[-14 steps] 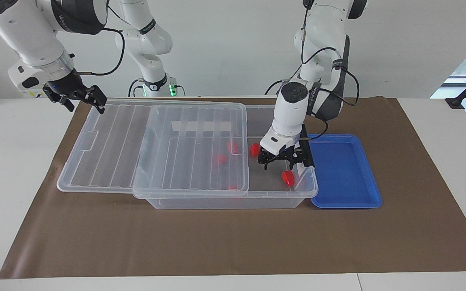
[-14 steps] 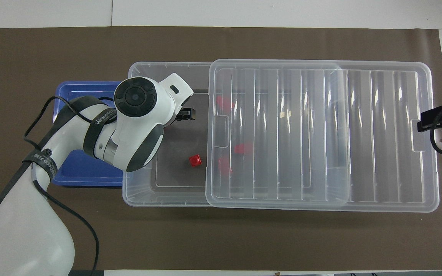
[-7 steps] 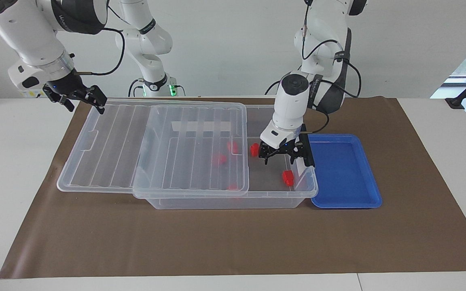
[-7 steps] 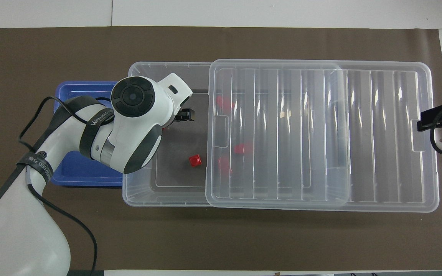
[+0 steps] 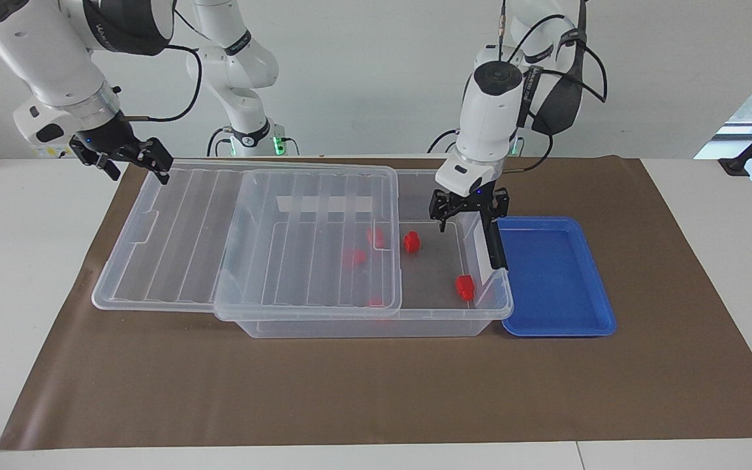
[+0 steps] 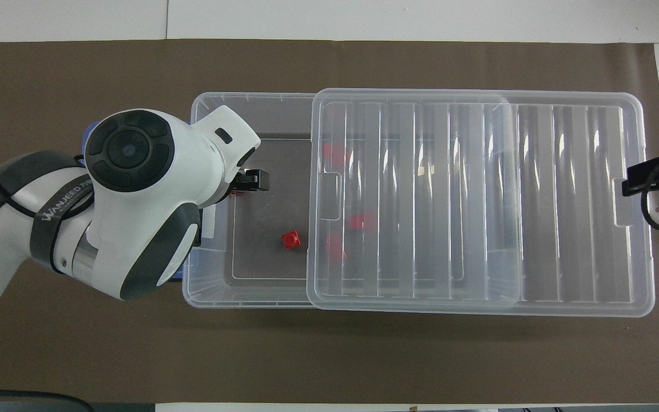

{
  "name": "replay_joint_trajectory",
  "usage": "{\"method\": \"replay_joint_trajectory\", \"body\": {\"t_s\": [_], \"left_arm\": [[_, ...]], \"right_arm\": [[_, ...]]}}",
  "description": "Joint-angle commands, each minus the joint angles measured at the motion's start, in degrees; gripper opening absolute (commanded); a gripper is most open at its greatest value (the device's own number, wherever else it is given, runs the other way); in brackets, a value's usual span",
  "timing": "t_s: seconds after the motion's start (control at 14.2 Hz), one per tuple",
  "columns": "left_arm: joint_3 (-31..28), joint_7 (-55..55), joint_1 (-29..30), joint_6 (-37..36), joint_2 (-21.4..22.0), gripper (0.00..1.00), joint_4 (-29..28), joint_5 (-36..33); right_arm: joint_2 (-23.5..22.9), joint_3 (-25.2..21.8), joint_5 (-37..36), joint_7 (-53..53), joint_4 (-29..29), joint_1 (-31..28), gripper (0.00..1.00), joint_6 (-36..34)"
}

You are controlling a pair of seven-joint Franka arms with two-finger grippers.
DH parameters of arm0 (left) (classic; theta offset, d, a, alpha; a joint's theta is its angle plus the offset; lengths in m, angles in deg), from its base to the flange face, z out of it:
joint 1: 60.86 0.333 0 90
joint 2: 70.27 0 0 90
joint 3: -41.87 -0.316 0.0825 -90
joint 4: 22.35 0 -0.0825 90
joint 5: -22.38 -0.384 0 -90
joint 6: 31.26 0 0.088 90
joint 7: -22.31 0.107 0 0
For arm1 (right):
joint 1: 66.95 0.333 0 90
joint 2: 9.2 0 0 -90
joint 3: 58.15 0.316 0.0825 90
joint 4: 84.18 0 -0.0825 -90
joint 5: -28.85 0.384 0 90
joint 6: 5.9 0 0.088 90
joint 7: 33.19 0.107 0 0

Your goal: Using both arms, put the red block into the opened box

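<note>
The clear box stands mid-table, its ribbed lid slid toward the right arm's end so the part at the left arm's end is uncovered. Two red blocks lie on the uncovered floor. More red blocks show blurred through the lid. My left gripper hangs open and empty over the uncovered part of the box. My right gripper stands open at the lid's end edge, holding nothing that I can see. From overhead one block is plain; the left wrist covers another.
A shallow blue tray lies right beside the box at the left arm's end, with nothing in it. The box's black latch stands on the wall next to the tray. Brown paper covers the table.
My left gripper has risen from low inside the box to above its rim, empty. The red blocks stay on the floor. The right arm has not moved.
</note>
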Motion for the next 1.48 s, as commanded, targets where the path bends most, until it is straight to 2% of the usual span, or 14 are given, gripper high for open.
{"method": "replay_joint_trajectory", "body": {"t_s": [0.0,0.42,0.63,0.85,1.06,1.13,1.27,1.34,1.41], "left_arm": [[-0.15,4.36,3.91,-1.24,2.43,1.00,-1.36,1.75],[-0.50,18.68,15.15,-0.62,1.64,1.00,0.39,3.77],[-0.51,21.16,19.55,-1.76,1.38,1.00,3.29,4.22],[-0.77,24.66,22.10,-6.58,1.47,1.00,6.63,4.22],[-0.77,27.75,23.78,-12.21,1.56,1.00,10.32,4.30],[-1.03,27.76,23.78,-13.88,1.56,1.00,10.94,4.30],[-1.03,27.84,24.74,-16.96,1.73,1.00,12.35,4.39],[-1.03,28.28,25.01,-18.19,1.82,1.00,12.53,4.74],[-1.12,28.81,25.10,-18.55,2.08,1.00,12.70,5.18]], "right_arm": [[0.41,0.04,0.69,-0.70,0.07,0.32,1.00,0.49],[0.41,0.04,0.61,-0.61,0.07,0.41,1.00,1.46],[0.58,0.04,0.60,-0.78,-0.89,-0.29,1.00,2.77],[1.29,-0.48,0.69,-2.97,-3.26,-1.77,1.00,7.16],[4.44,-0.58,0.69,-10.51,-12.11,-7.58,1.00,18.82],[5.15,-0.58,0.69,-14.20,-14.50,-8.63,0.91,22.34],[5.50,-0.75,0.61,-19.31,-15.75,-9.52,0.22,23.35],[5.59,-0.67,0.61,-19.42,-16.01,-10.22,0.00,22.65],[6.20,-0.66,0.69,-18.99,-17.32,-10.40,0.00,23.08]]}}
